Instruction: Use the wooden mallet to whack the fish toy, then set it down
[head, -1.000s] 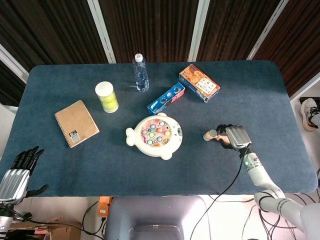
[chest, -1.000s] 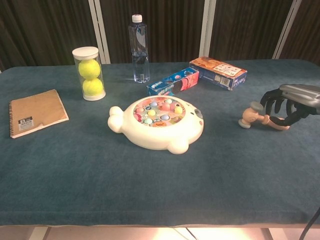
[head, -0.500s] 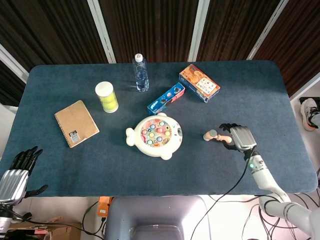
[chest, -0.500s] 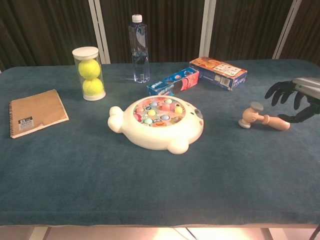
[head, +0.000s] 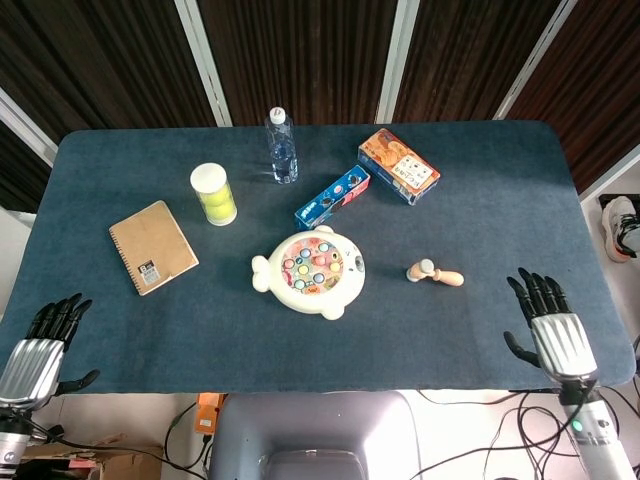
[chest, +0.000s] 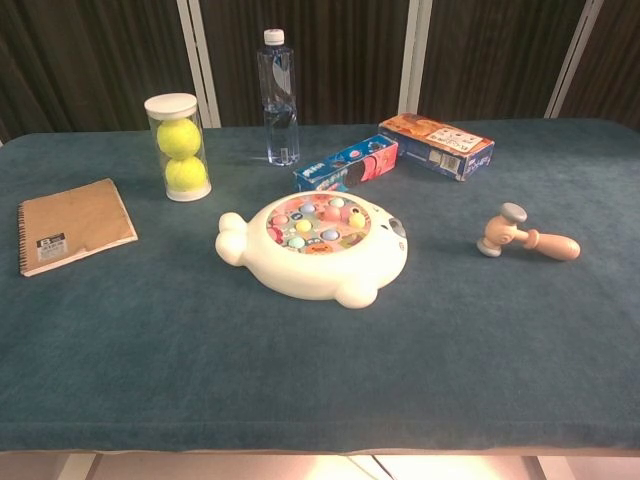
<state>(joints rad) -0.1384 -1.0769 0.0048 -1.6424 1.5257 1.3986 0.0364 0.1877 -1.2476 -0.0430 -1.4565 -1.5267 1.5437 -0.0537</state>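
Note:
The wooden mallet (head: 434, 274) (chest: 525, 238) lies flat on the blue table, to the right of the fish toy, with nothing touching it. The white fish toy (head: 308, 272) (chest: 312, 247) with coloured pegs sits mid-table. My right hand (head: 547, 322) hovers at the table's front right edge, fingers spread and empty, well clear of the mallet. My left hand (head: 38, 350) hangs off the front left corner, fingers apart, holding nothing. Neither hand shows in the chest view.
A tube of tennis balls (head: 214, 194), a water bottle (head: 282, 146), a blue snack box (head: 332, 197) and an orange box (head: 399, 166) stand behind the toy. A brown notebook (head: 152, 246) lies at the left.
My right hand let go of the mallet and drew back toward the front right edge. The mallet now lies alone on the table. The left hand barely moved.

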